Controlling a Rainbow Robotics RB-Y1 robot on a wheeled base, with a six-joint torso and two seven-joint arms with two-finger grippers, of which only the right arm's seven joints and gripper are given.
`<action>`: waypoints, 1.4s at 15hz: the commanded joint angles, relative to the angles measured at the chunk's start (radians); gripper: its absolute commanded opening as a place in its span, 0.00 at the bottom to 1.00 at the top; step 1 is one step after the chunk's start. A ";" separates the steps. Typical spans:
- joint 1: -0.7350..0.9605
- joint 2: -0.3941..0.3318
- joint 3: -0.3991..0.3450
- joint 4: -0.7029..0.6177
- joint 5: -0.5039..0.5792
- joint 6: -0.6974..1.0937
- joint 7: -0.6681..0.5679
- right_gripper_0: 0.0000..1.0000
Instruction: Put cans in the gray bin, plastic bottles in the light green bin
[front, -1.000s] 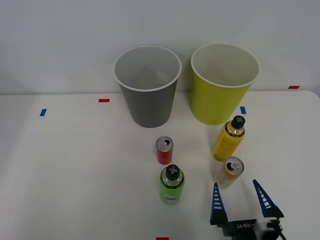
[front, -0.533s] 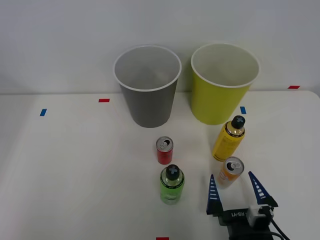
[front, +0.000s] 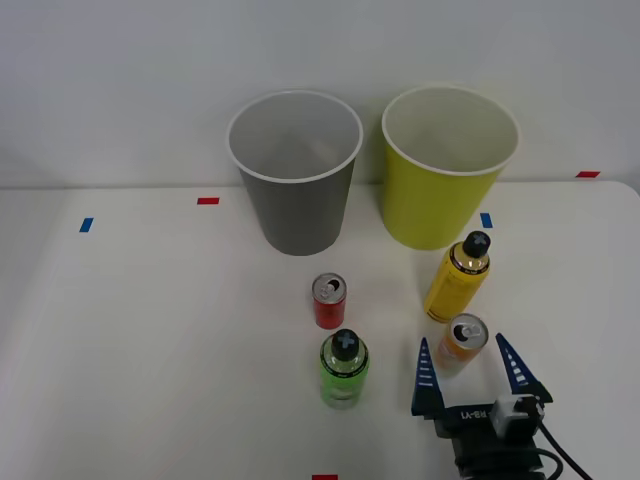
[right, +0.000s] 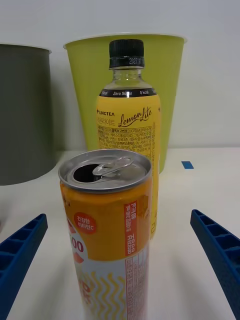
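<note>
My right gripper (front: 468, 360) stands open at the front right of the table, one blue finger on each side of the orange and white can (front: 462, 343) without touching it. In the wrist view that can (right: 110, 230) rises between the fingers (right: 220, 250), its silver top open. Just behind it stands the yellow bottle (front: 457, 277) (right: 127, 145) with a black cap. The red can (front: 329, 301) and the green bottle (front: 344, 368) stand to the left. At the back are the gray bin (front: 296, 175) (right: 22, 115) and the light green bin (front: 443, 170) (right: 165, 60).
Small red tape marks (front: 208, 201) and blue tape marks (front: 86, 225) lie on the white table. A white wall rises right behind the bins. The table's left half is bare.
My gripper has slid forward toward the bins, so its open fingers now flank the orange and white can. Cans, bottles and bins have not moved.
</note>
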 joint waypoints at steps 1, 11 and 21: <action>-0.025 -0.003 0.004 0.000 -0.025 0.019 0.011 1.00; -0.052 0.008 0.004 0.000 -0.049 0.053 0.042 1.00; -0.049 0.010 0.013 0.000 -0.088 0.050 0.069 1.00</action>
